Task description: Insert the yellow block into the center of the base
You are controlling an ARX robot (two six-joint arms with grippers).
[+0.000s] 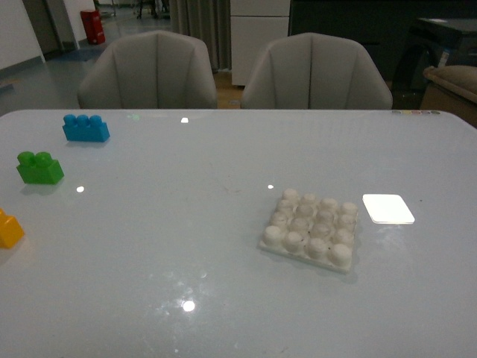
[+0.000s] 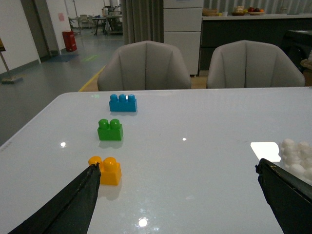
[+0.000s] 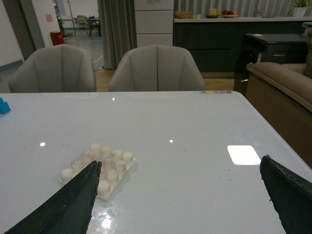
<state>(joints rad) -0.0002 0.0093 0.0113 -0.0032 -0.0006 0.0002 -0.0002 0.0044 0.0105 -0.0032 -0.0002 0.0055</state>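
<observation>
The yellow block lies at the table's left edge, half cut off in the front view; the left wrist view shows it whole, studs up. The white studded base sits right of centre on the table, also seen as the base in the right wrist view and at the edge of the left wrist view. My left gripper is open, one finger tip close beside the yellow block. My right gripper is open above bare table, one finger beside the base. Neither arm shows in the front view.
A green two-stud brick and a blue three-stud brick stand on the left side of the table. Two grey chairs stand behind the far edge. A bright light reflection lies right of the base.
</observation>
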